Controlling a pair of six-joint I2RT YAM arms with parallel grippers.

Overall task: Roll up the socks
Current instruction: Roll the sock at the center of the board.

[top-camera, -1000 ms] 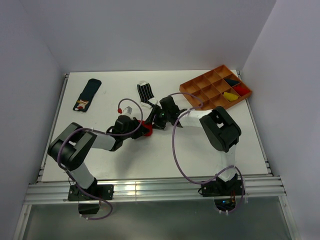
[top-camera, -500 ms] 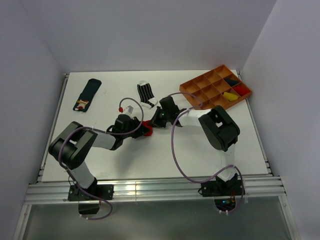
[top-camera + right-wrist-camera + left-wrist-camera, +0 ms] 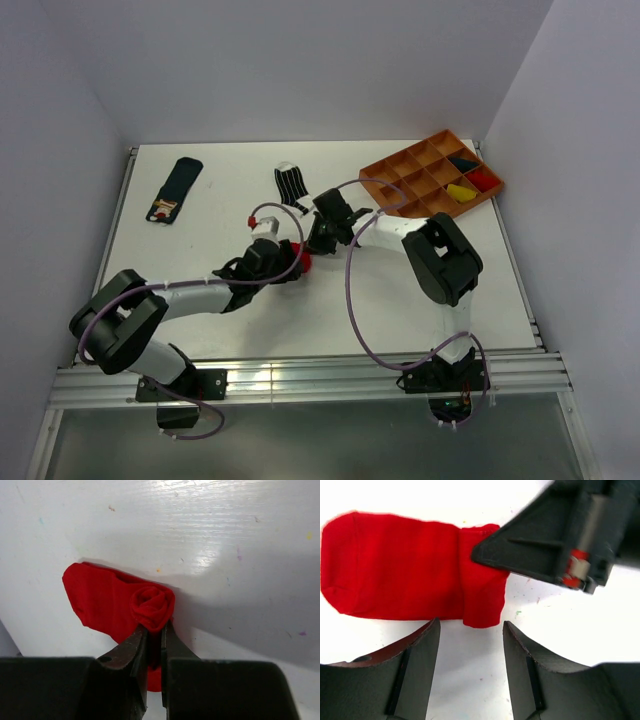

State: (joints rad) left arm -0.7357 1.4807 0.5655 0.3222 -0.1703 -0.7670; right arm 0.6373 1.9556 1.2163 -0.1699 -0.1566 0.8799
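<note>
The red sock (image 3: 405, 567) lies flat on the white table, one end wound into a small roll (image 3: 152, 604). My right gripper (image 3: 155, 627) is shut on that rolled end; one of its fingers (image 3: 530, 550) shows in the left wrist view, lying over the sock's folded end. My left gripper (image 3: 471, 632) is open just short of the sock's edge, with only bare table between its fingers. From above, both grippers meet at the red sock (image 3: 303, 262) in mid-table. The striped sock (image 3: 291, 185) lies behind them. The navy sock (image 3: 175, 188) lies at the back left.
An orange compartment tray (image 3: 400, 172) stands at the back right, holding yellow, red and dark bundles in its right-hand cells. A metal rail runs along the table's near edge (image 3: 300, 375). White walls close in the left, right and back.
My left gripper has opened and let go of the red sock, its elbow swinging out to the left. My right gripper has shut on the sock's rolled end.
</note>
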